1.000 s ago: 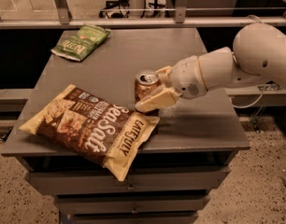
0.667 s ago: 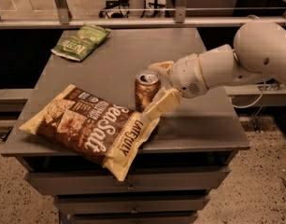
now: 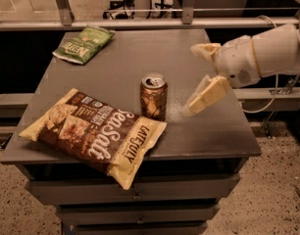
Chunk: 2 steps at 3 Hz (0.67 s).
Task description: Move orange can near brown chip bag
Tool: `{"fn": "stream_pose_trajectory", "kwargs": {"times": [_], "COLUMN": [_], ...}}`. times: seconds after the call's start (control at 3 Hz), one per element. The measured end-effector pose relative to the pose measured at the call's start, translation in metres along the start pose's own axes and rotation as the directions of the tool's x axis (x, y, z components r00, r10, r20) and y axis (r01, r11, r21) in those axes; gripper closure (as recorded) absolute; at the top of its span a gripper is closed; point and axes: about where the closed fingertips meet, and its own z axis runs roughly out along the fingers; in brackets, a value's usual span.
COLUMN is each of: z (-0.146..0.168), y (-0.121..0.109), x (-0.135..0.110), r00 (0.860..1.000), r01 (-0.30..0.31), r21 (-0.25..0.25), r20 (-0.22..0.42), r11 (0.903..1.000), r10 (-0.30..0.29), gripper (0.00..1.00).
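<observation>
The orange can (image 3: 154,96) stands upright on the grey table (image 3: 140,53), its base right at the upper right edge of the brown chip bag (image 3: 96,133). The bag lies flat at the table's front left, overhanging the front edge. My gripper (image 3: 195,77) is to the right of the can, apart from it, open and empty. One cream finger (image 3: 207,95) points down-left toward the can; the other finger (image 3: 205,49) is higher and further back. The white arm (image 3: 267,53) comes in from the right.
A small green chip bag (image 3: 83,43) lies at the table's back left corner. Drawers (image 3: 135,195) sit under the tabletop. A metal rail (image 3: 140,23) runs behind the table. The table's right edge is under my arm.
My gripper has drawn back from the can to the right. The can stays standing beside the brown bag.
</observation>
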Motion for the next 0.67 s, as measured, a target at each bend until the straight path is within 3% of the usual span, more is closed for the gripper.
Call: {"fn": "stream_pose_trajectory", "kwargs": {"times": [0.33, 0.67], "z": [-0.075, -0.091], "y": [-0.026, -0.034], "x": [-0.001, -0.009], "r00": [1.000, 1.000], "r01": [0.012, 0.026], "r21": [0.125, 0.157], "r20": [-0.001, 0.005], "r11": [0.9921, 0.9873], "r10": [-0.012, -0.028], "gripper": [0.00, 0.00]}}
